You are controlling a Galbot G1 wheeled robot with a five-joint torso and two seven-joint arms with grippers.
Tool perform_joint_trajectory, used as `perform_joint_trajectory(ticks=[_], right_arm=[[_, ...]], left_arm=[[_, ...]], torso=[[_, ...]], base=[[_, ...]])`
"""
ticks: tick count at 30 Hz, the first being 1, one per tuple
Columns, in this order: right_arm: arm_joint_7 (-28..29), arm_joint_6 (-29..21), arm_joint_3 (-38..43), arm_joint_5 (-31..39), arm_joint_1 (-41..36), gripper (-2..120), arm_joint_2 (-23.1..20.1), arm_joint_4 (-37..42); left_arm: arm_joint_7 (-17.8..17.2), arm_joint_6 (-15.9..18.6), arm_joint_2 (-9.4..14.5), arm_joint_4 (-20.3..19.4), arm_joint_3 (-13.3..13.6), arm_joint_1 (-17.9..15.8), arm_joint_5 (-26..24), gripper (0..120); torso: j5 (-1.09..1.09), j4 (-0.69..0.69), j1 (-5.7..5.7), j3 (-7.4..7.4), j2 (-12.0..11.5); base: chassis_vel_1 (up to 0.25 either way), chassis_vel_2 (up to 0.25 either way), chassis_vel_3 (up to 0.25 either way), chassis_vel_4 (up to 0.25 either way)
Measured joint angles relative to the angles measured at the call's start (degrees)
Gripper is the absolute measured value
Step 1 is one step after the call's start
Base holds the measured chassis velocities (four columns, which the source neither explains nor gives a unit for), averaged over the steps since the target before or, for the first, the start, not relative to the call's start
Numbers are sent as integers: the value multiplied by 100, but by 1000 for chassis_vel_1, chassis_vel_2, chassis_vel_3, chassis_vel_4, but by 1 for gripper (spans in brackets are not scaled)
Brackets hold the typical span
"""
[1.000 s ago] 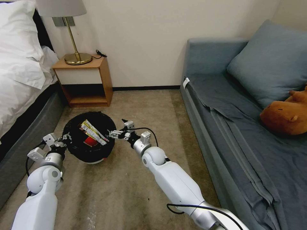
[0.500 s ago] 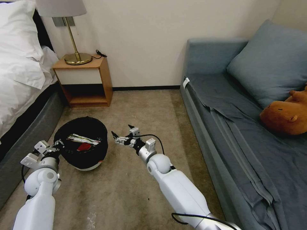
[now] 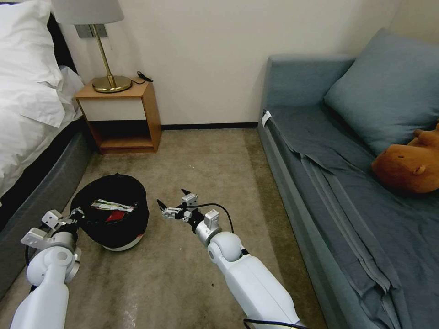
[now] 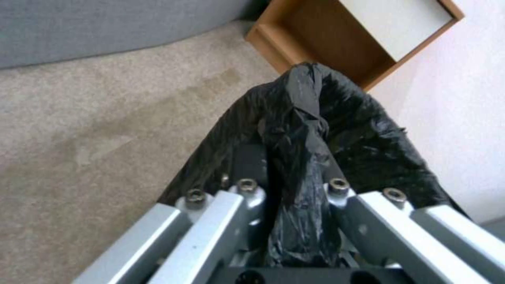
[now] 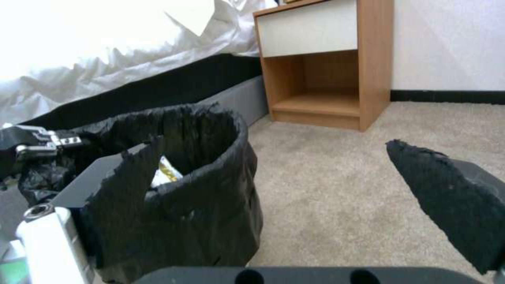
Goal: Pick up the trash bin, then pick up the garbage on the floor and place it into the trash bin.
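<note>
left gripper (image 3: 78,214) clamping trash bin (image 3: 112,212) rim; right gripper (image 3: 171,205) spread

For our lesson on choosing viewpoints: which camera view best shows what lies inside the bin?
The head view: it looks down into the bin, showing wrappers inside. The right wrist view sees its side and a sliver of wrapper. The left wrist view shows the left gripper clamping the black bag.
</note>
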Motion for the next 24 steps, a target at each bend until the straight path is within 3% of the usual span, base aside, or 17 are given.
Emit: perform_joint_trajectory(ticks=[3, 4, 5, 7, 20, 22, 23, 24], right_arm=[[0, 7, 8, -11, -10, 100, -7, 2], [-1, 38, 21, -13, -16, 100, -12, 2], [-1, 38, 21, -13, -16, 100, -12, 2], [7, 47, 21, -12, -16, 100, -2, -6], [152, 39, 2, 18, 74, 100, 15, -165], [186, 38, 16, 23, 91, 100, 15, -205], [242, 37, 39, 25, 109, 100, 16, -242], [242, 37, 39, 25, 109, 100, 16, -242]], left_arm=[[-3, -6, 20, 19, 1, 11, 4, 18], [-2, -11, 43, 11, -7, 43, 122, 30], [-2, -11, 43, 11, -7, 43, 122, 30], [47, -151, 66, -27, -44, 103, 730, 44], [257, -304, 142, -329, -318, 450, 1934, 89], [261, -495, 154, -327, -367, 485, 2262, 97], [247, -892, 154, -335, -421, 494, 2644, 99], [247, -892, 154, -335, -421, 494, 2644, 99]], torso=[[0, 0, 0, 0, 0], [0, 0, 0, 0, 0], [0, 0, 0, 0, 0], [0, 0, 0, 0, 0], [0, 0, 0, 0, 0], [0, 1, 0, 0, 0], [0, 0, 0, 0, 0], [0, 0, 0, 0, 0]], base=[[0, 0, 0, 0], [0, 0, 0, 0], [0, 0, 0, 0], [0, 0, 0, 0], [0, 0, 0, 0], [0, 0, 0, 0], [0, 0, 0, 0], [0, 0, 0, 0]])
